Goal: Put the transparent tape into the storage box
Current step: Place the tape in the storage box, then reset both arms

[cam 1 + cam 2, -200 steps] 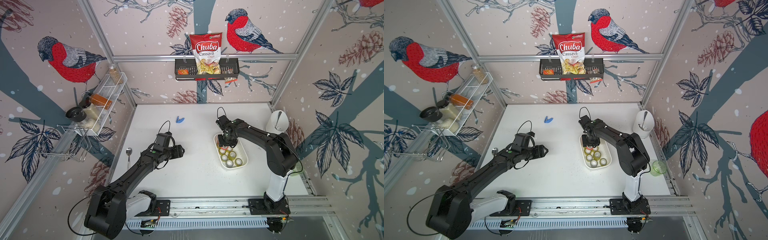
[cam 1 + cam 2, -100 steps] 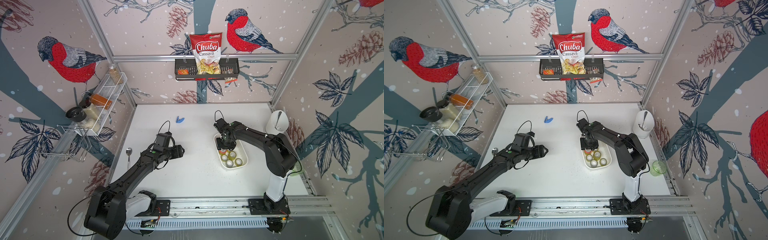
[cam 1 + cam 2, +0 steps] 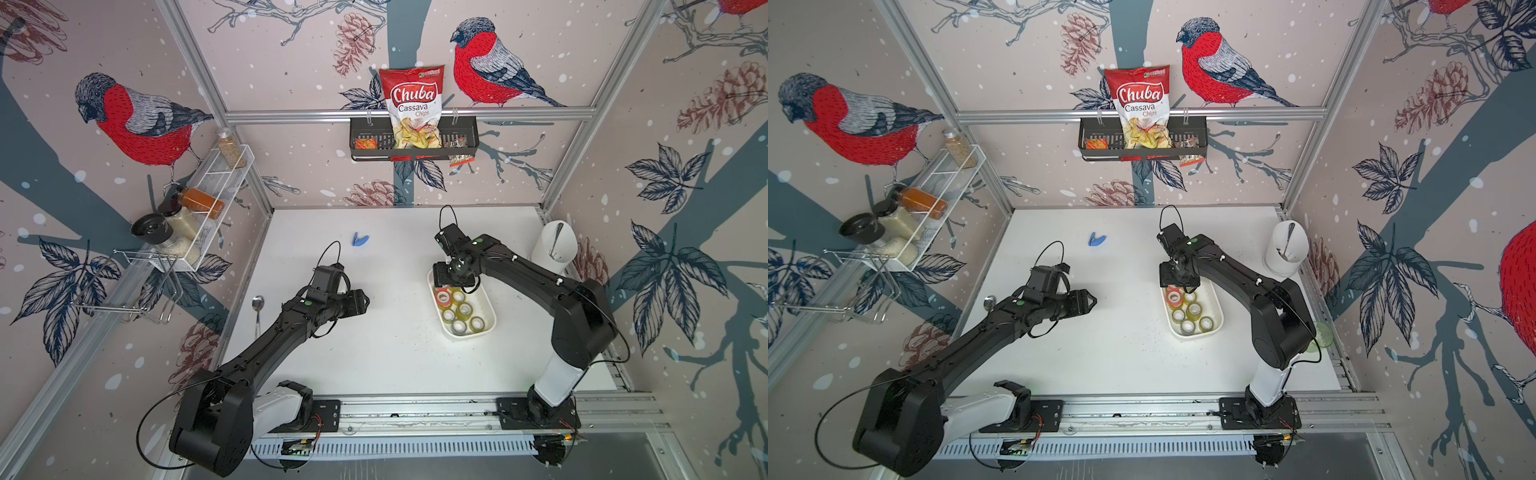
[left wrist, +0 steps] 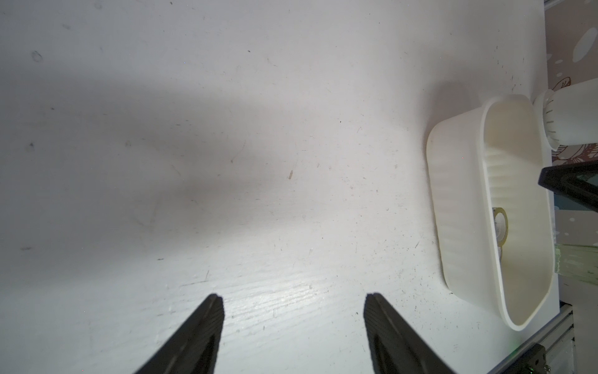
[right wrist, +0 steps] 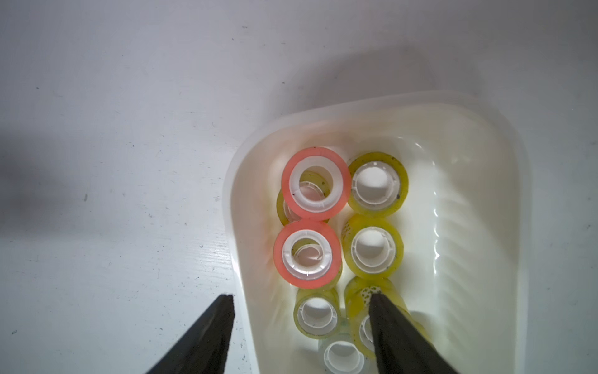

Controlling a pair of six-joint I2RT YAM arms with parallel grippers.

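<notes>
The storage box (image 3: pixel 492 316) (image 3: pixel 1219 309) is a shallow white tub on the right of the table, holding several yellowish tape rolls and two pink ones (image 5: pixel 315 183). A clear transparent tape roll (image 5: pixel 343 356) lies loose in the box's near end, below and between my right fingers. My right gripper (image 5: pixel 301 299) (image 3: pixel 452 286) hangs open over the far end, one finger outside the rim (image 5: pixel 236 194), the other over a yellow roll. It holds nothing. My left gripper (image 4: pixel 293 299) (image 3: pixel 365 300) stands open and empty over bare table, left of the box (image 4: pixel 453 194).
A blue clip (image 3: pixel 360 240) lies at the back of the table and a spoon (image 3: pixel 257 307) by the left edge. A tall white cup (image 3: pixel 557 245) stands at the right wall. A black basket (image 3: pixel 365 143) with a chips bag and a wire rack (image 3: pixel 208 199) hang on the walls.
My right wrist has shifted slightly over the box's far end and its jaws stand wider apart. The left arm has not moved.
</notes>
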